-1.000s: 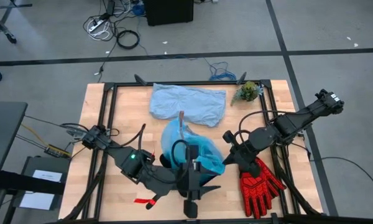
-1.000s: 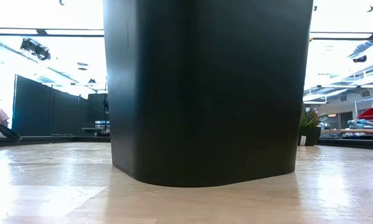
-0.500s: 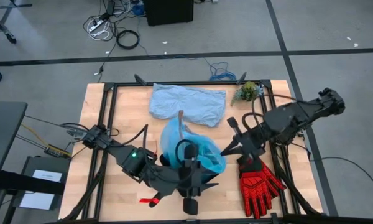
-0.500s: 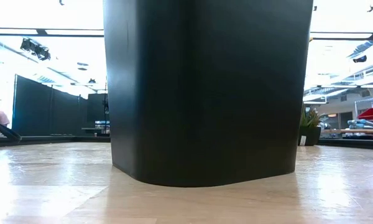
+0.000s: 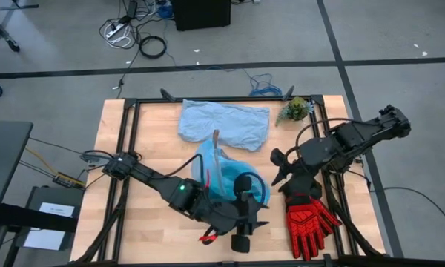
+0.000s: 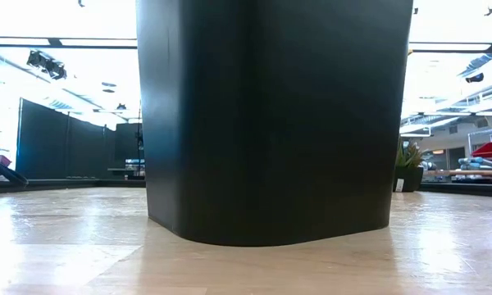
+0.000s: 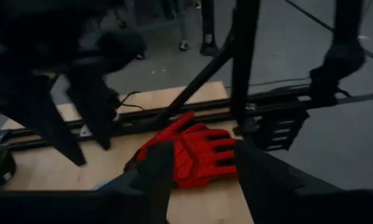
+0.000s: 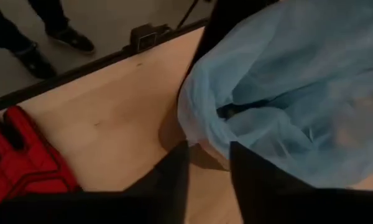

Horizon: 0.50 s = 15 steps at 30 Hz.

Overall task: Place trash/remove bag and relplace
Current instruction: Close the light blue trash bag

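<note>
From above, the bag (image 5: 226, 172) sits at the middle of the surface (image 5: 144, 141), draped over a dark bin whose body is mostly hidden beneath it. It looks thin, crinkly and almost weightless, so I judge it will slip, bunch and tear easily; the loose edge hanging over the bin's rim is the sensible place to pinch it. No trash shows. The left gripper (image 5: 246, 222) lies low at the bottom centre, just below the bag; the right gripper (image 5: 280, 172) is right of centre, near the bag but apart from it. A paler bag (image 5: 224, 123) lies flat above, a plant (image 5: 296, 109) at upper right, a red glove (image 5: 309, 220) at lower right

At table height, the plant shows at the right and the bin (image 6: 275, 115) stands out, filling the middle of the frame, upright on the surface; no fingers appear

In the left wrist view, that arm's fingers (image 7: 155, 171) stand spread with nothing between them, the red glove lying beyond them at the centre

In the right wrist view, its fingers (image 8: 171, 180) stand parted and empty at the bottom centre, just short of the bag's hanging edge, which fills the upper right
</note>
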### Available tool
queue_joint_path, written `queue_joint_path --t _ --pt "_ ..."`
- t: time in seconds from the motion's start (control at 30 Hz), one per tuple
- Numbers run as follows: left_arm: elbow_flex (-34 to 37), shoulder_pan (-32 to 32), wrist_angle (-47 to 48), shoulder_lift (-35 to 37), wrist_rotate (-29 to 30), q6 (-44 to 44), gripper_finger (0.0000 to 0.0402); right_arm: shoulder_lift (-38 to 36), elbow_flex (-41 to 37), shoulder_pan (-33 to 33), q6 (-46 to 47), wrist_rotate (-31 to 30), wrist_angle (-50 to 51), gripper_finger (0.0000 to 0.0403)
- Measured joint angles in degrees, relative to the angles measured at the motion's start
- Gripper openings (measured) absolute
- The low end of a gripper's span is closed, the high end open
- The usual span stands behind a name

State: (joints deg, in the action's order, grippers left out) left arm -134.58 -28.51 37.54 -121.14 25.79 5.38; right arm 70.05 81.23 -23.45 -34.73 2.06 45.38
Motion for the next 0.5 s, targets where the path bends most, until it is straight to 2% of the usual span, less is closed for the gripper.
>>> queue_joint_path --t 0.1,0.23,0.37,0.5 --pt "0.0 0.3 4.5 0.0 0.4 2.2 0.0213 1.4 0.0 0.1 -1.8 -1.1 -0.7 0.0169" --pt "0.0 0.3 12.9 0.0 0.5 5.6 0.0228 4.5 0.0 0.0 -3.8 -1.9 -0.5 0.0176" --pt "0.0 0.2 17.6 -0.1 2.6 10.0 0.023 7.0 0.0 -0.1 -4.5 -2.4 -0.6 0.0153" --pt "0.0 0.2 19.4 -0.1 6.3 15.1 0.023 8.4 0.0 -0.1 -5.4 -2.4 -2.7 0.0099"
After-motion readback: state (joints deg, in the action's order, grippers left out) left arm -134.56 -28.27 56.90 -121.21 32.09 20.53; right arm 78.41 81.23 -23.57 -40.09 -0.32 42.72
